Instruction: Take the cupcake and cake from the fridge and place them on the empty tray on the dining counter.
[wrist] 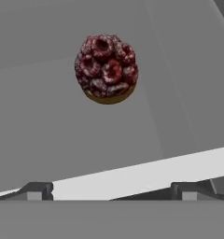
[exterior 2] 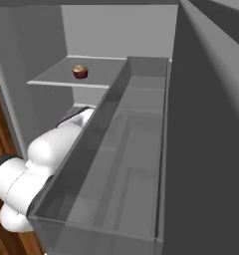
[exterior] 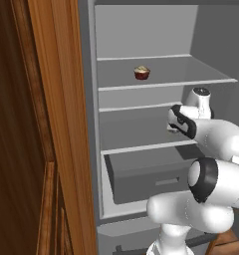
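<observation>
The fridge (exterior: 211, 30) stands open before me. The cupcake (exterior: 142, 72) (exterior 2: 80, 71), dark red wrapper with a pale top, sits upright on the upper shelf. One shelf lower, my arm reaches inside. In the hand view the cake (wrist: 107, 69), a round brown base topped with dark red raspberries, rests on the grey shelf floor straight ahead of my gripper (wrist: 113, 193). The gripper is open, its fingertips (wrist: 37, 191) wide apart, short of the cake and holding nothing. The tray and the dining counter are out of view.
A brown wooden cabinet (exterior: 47, 124) borders the fridge on the left. A grey drawer (exterior: 151, 179) sits pushed in under the lowest shelf. The fridge door's translucent bin (exterior 2: 121, 164) runs close along the arm's right side.
</observation>
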Motion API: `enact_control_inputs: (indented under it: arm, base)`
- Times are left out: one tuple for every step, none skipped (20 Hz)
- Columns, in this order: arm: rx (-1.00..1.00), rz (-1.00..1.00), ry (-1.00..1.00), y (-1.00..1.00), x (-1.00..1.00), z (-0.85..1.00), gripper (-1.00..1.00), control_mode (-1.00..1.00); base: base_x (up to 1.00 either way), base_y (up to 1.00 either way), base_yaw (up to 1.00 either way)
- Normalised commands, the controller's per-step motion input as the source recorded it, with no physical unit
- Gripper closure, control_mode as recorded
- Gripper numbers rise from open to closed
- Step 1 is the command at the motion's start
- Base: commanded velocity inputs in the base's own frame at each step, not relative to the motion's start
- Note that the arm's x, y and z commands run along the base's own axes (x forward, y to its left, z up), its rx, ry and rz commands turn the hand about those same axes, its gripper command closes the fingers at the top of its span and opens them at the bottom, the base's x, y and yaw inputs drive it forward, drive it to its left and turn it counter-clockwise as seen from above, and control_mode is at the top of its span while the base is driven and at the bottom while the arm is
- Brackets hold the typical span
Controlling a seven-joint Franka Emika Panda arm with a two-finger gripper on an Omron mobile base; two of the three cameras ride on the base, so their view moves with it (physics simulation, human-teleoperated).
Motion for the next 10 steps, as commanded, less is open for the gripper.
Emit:
enact_control_inputs:
  arm:
    - [0.00,0.00,0.00,0.00,0.44,-0.12,-1.00,-1.00]
    - [0.00,0.00,0.00,0.00,0.44,-0.15,-1.00,-1.00]
    - [0.00,0.00,0.00,0.00,0.41,-0.18,-1.00,-1.00]
    - [0.00,0.00,0.00,-0.01,0.41,-0.19,-1.00,-1.00]
    - [0.00,0.00,0.00,-0.04,0.44,-0.15,-1.00,-1.00]
    - [0.00,0.00,0.00,-0.05,0.41,-0.13,-1.00,-1.00]
    - [0.00,0.00,0.00,-0.04,0.42,-0.14,-1.00,-1.00]
    - [0.00,0.00,0.00,-0.03,0.43,-0.16,-1.00,-1.00]
    - [0.00,0.00,0.00,-0.04,0.46,-0.14,-1.00,-1.00]
    - [0.00,0.00,0.00,-0.03,0.44,-0.10,-1.00,-1.00]
  base:
    - [0.00,0.00,0.00]
    - [0.00,0.00,0.00]
    - [0.00,0.00,0.00]
    - [0.00,0.00,0.00]
    - [0.00,0.00,0.00]
    - [0.00,0.00,0.00]
    - [0.00,0.00,0.00]
    - [0.00,0.00,0.00]
    - [0.00,0.00,0.00]
    - [0.00,0.00,0.00]
